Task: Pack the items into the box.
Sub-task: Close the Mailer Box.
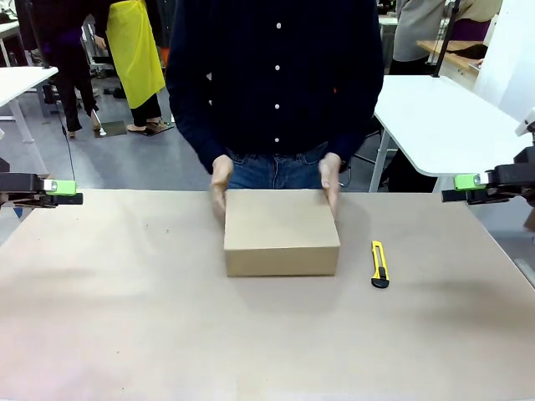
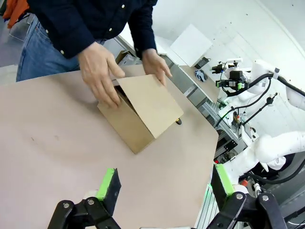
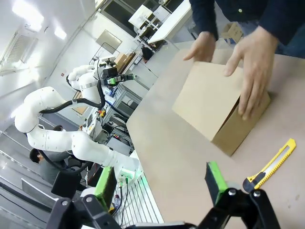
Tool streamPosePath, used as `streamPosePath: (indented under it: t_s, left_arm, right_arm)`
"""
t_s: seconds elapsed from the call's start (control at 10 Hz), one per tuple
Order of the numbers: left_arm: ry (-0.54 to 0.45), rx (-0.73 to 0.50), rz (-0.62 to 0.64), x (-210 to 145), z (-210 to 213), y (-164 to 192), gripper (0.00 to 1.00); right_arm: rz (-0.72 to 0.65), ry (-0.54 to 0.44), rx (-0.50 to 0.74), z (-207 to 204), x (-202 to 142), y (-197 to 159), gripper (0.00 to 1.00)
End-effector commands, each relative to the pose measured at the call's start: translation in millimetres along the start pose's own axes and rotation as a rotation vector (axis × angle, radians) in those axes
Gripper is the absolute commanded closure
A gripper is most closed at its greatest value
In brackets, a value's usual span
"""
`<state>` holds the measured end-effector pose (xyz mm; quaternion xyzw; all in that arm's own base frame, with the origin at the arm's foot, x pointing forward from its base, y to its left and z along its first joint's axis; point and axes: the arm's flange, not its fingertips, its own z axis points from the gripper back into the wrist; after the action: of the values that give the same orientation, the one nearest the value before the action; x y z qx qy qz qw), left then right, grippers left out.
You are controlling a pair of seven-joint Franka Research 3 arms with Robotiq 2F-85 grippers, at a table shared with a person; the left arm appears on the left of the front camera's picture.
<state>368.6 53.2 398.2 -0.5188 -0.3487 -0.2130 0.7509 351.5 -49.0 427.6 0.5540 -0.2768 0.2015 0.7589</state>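
Front view: closed box (image 1: 281, 231) lies long side across the table, held between the person's hands (image 1: 221, 185); both grippers released.

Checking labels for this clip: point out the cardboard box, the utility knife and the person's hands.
cardboard box (image 1: 280, 219), front view, closed lid top.
utility knife (image 1: 379, 263), front view, yellow handle.
person's hands (image 2: 98, 67), left wrist view, back of the nearer hand on the box.

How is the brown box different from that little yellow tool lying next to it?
The box is plain brown cardboard, broad and blocky; the utility knife is slim, flat, yellow and black. The person's hands rest on the box's far corners, while the knife lies untouched. In the left wrist view the box's lid looks slightly raised at the person's side. Both sit on the same table, apart from each other.
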Motion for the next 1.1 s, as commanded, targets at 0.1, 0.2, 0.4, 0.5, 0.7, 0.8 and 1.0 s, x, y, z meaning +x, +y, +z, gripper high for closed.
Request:
streamPosePath:
  t_s: [0.1, 0.2, 0.4, 0.5, 0.7, 0.8, 1.0]
  left_arm:
    - [-0.005, -0.006, -0.019, -0.3, 2.2, -1.4, 0.0]
    - [-0.005, -0.006, -0.019, -0.3, 2.2, -1.4, 0.0]
    - [-0.005, -0.006, -0.019, -0.3, 2.2, -1.4, 0.0]
    - [-0.005, -0.006, -0.019, -0.3, 2.2, -1.4, 0.0]
    - [-0.005, -0.006, -0.019, -0.3, 2.2, -1.4, 0.0]
    - [-0.005, -0.006, -0.019, -0.3, 2.2, -1.4, 0.0]
    - [-0.005, -0.006, -0.019, -0.3, 2.2, -1.4, 0.0]
  right_arm:
    - [-0.001, -0.018, -0.005, -0.5, 2.7, 1.2, 0.0]
    - [-0.001, -0.018, -0.005, -0.5, 2.7, 1.2, 0.0]
    - [-0.001, -0.018, -0.005, -0.5, 2.7, 1.2, 0.0]
    - [-0.001, -0.018, -0.005, -0.5, 2.7, 1.2, 0.0]
    - [-0.001, -0.018, -0.005, -0.5, 2.7, 1.2, 0.0]
    - [-0.001, -0.018, -0.005, -0.5, 2.7, 1.2, 0.0]
    - [-0.001, -0.018, -0.005, -0.5, 2.7, 1.2, 0.0]
